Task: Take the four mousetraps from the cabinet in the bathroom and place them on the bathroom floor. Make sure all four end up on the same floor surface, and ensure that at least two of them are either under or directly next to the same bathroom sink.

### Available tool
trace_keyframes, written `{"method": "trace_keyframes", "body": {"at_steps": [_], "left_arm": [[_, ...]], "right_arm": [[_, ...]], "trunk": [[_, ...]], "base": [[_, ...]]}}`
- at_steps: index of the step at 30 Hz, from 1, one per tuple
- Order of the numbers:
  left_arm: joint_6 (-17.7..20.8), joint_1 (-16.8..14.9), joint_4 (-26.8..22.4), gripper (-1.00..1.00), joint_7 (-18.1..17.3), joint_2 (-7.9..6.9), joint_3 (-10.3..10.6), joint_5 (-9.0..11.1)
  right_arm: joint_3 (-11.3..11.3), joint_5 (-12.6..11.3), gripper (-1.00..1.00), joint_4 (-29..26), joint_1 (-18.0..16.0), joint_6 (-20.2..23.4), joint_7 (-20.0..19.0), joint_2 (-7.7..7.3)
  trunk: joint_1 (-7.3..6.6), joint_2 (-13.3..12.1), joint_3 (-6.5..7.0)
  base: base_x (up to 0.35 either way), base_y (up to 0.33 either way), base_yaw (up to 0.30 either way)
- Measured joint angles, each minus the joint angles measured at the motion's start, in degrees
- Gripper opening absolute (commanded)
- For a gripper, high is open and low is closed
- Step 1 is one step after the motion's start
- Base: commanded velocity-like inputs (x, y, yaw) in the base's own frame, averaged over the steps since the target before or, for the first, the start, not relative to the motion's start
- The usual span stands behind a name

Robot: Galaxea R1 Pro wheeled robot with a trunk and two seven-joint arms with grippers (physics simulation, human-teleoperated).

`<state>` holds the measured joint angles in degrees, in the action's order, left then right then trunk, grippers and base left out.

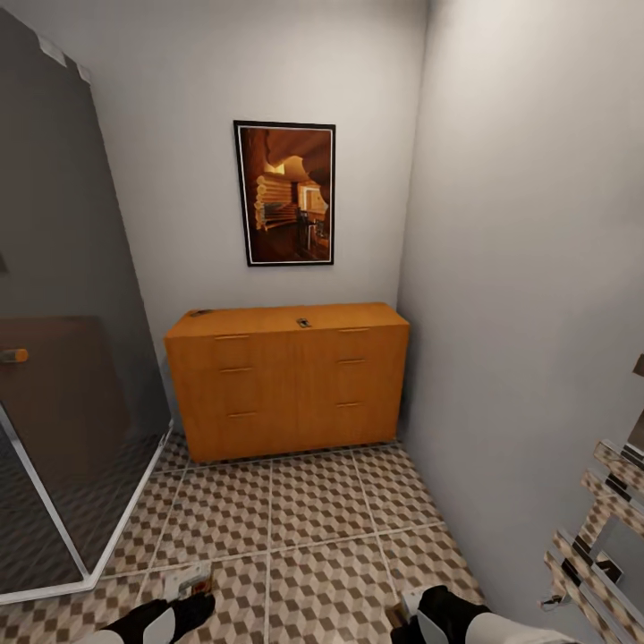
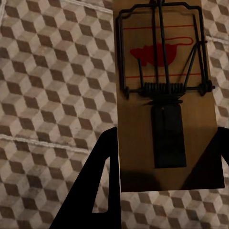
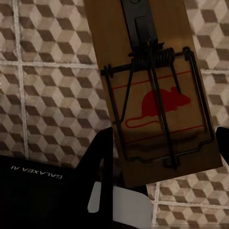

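Each gripper is shut on a mousetrap low over the bathroom floor. In the left wrist view a brown board with a red mouse print, the mousetrap, sits clamped in my left gripper. My right gripper pinches a second mousetrap. In the head view both grippers, left and right, sit at the bottom edge. The orange-brown cabinet stands ahead against the wall, drawers closed. Two tiny dark flat things lie on its top, too small to identify. The sink is out of view.
A glass shower enclosure with a white base rail bounds the left side. A grey wall runs along the right, with a chrome towel rail low on it. A framed picture hangs above the cabinet.
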<state>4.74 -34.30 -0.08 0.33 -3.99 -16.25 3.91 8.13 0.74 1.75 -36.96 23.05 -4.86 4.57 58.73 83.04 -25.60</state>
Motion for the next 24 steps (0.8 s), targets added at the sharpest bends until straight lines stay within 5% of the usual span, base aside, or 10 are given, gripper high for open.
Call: {"method": "trace_keyframes", "body": {"at_steps": [12,24], "left_arm": [[-1.01,0.15,-0.08,-1.0,0.05,-0.12,-0.06,3.74],[-1.03,1.6,-0.05,-1.0,0.14,-0.15,-0.04,4.19]], "right_arm": [[0.12,0.71,-1.0,0.01,0.38,-0.72,-0.26,0.1],[0.2,3.82,-1.0,0.02,0.38,-1.97,0.21,0.41]], "trunk": [[0.0,0.0,0.0],[0.0,0.0,0.0]], "base": [[0.0,0.0,0.231],[0.0,0.0,0.288]]}}
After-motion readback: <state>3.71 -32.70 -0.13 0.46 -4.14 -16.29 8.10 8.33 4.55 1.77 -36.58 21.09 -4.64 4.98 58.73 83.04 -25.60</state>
